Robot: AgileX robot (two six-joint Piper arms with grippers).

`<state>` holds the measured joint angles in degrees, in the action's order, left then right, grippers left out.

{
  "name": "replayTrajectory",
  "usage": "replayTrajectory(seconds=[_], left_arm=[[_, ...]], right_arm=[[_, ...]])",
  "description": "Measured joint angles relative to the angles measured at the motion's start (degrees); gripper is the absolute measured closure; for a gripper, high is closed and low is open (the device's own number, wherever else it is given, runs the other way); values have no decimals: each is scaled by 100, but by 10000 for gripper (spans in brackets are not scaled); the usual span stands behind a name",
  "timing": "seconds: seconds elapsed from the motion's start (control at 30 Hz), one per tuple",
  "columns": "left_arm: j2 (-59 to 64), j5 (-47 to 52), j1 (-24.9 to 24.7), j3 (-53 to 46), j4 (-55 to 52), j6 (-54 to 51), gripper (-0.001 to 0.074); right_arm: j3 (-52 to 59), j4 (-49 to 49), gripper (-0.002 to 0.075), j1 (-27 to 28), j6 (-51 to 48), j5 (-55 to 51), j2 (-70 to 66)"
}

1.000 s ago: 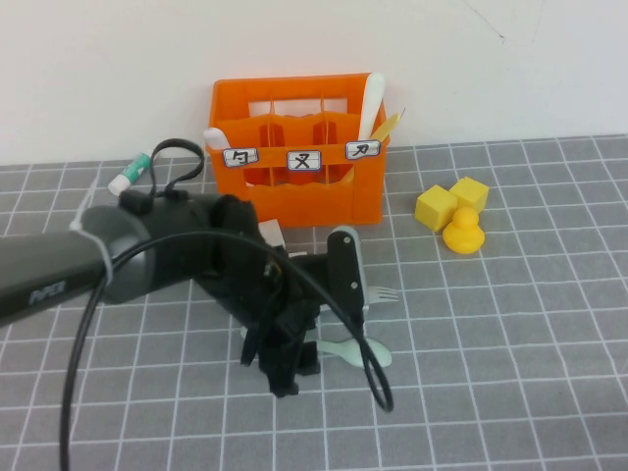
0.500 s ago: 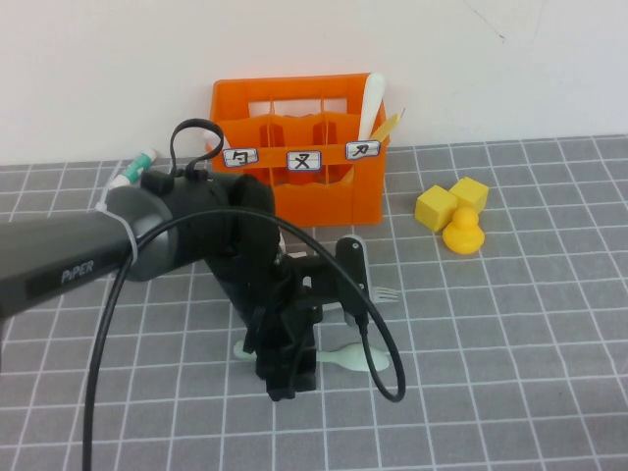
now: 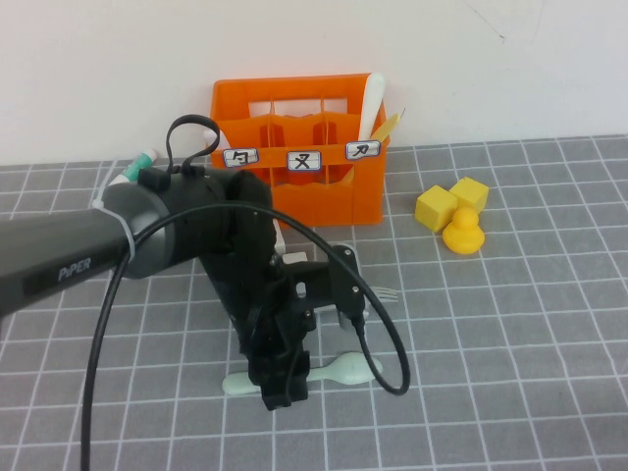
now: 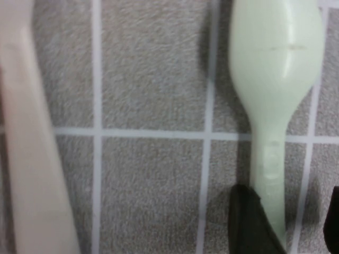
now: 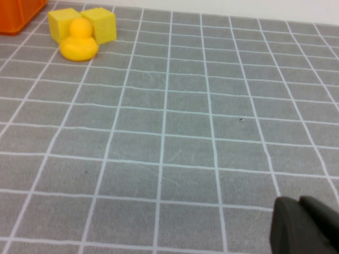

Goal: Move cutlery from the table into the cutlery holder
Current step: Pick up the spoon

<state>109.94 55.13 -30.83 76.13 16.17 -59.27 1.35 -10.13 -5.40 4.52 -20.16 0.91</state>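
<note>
High view: over the last second I see my left arm swing down and toward me, so the left gripper (image 3: 278, 388) now sits low over the mint-green spoon (image 3: 345, 370), which lies flat on the grey gridded table (image 3: 510, 373) at about 6 o'clock from the orange cutlery holder (image 3: 297, 147); the spoon itself has shifted slightly nearer me, which I judge to mean the pick-up is in hand but not complete. The pale pink fork (image 3: 385, 292) shows only its tines at 3 o'clock of the arm, well short of the holder. The holder is a glossy moulded crate with divided open compartments and three white labels; one pale utensil already stands in its right-hand compartment. Two yellow cubes (image 3: 449, 203) and a yellow duck (image 3: 462, 235), smooth and rounded, lie at 3 o'clock of the holder, well apart from it. Left wrist view: the mint-green spoon (image 4: 275, 79) reads as matte plastic with a broad oval bowl narrowing to a flat handle; the dark fingertips (image 4: 249, 222) stand apart on either side of that handle, one touching or just beside it, not yet clamped. A pale pink fork (image 4: 32, 159) handle lies parallel, near it. Right wrist view: the right gripper (image 5: 307, 227) hovers well above bare table, parked; its fingers are shut on nothing.
</note>
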Motion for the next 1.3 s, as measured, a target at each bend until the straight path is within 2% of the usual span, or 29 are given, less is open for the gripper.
replayTrajectory(seconds=[0.37,0.5,0.7,0.83,0.9,1.03,1.3], left_arm=[[13,54,-12,12,8,723,491],[13,-41,-289,12,-406,893,494],[13,-213,-880,12,-1432,1660,454],[13,-227,-967,12,-1570,2071,454],[13,-214,-967,12,-1580,2175,484],[13,-177,-970,12,-1617,2260,632],[2,0,-980,106,-1798,2716,631]], right_arm=[[0,0,729,0,0,0,0],[0,0,729,0,0,0,0],[0,0,729,0,0,-10,0],[0,0,729,0,0,-10,0],[0,0,729,0,0,-10,0],[0,0,729,0,0,-10,0],[0,-1,729,0,0,-10,0]])
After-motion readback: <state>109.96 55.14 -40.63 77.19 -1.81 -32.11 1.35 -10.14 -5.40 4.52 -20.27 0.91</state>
